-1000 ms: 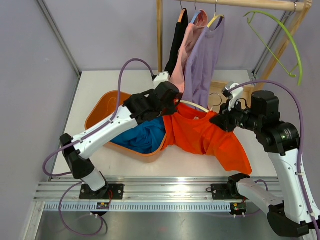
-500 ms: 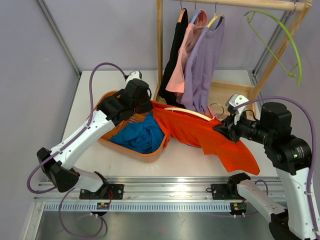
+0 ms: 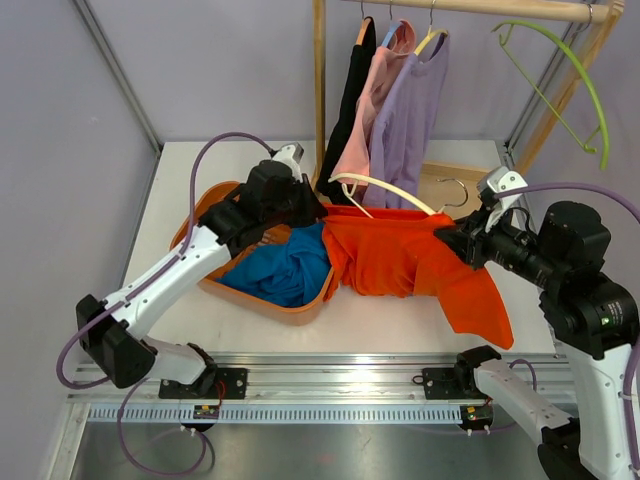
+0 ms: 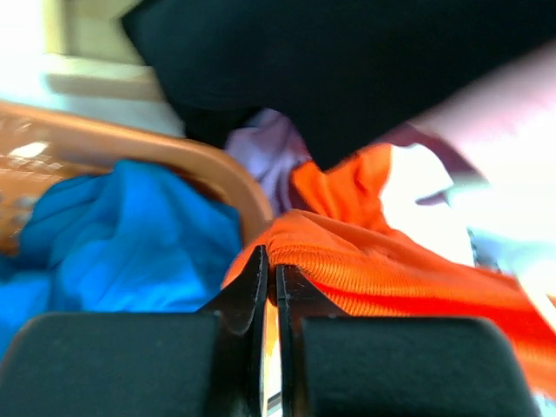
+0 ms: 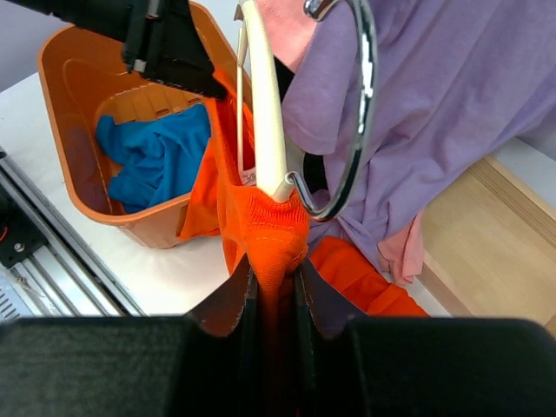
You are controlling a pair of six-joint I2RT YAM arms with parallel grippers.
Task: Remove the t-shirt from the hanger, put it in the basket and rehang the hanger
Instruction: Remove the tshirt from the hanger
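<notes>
The orange t-shirt is stretched between my two grippers above the table. A cream hanger with a metal hook sticks out of the shirt's upper edge. My left gripper is shut on the shirt's left edge, beside the orange basket. My right gripper is shut on the shirt's collar, just below the hanger's end and hook. The right part of the shirt hangs down toward the table.
An orange basket holds a blue garment. Black, pink and purple shirts hang on a wooden rack right behind the hanger. A green hanger hangs at the rail's right end.
The left gripper has stayed near the basket rim and moved slightly left with the shirt edge. The cream hanger has risen out of the shirt, and the right gripper has lifted slightly.
</notes>
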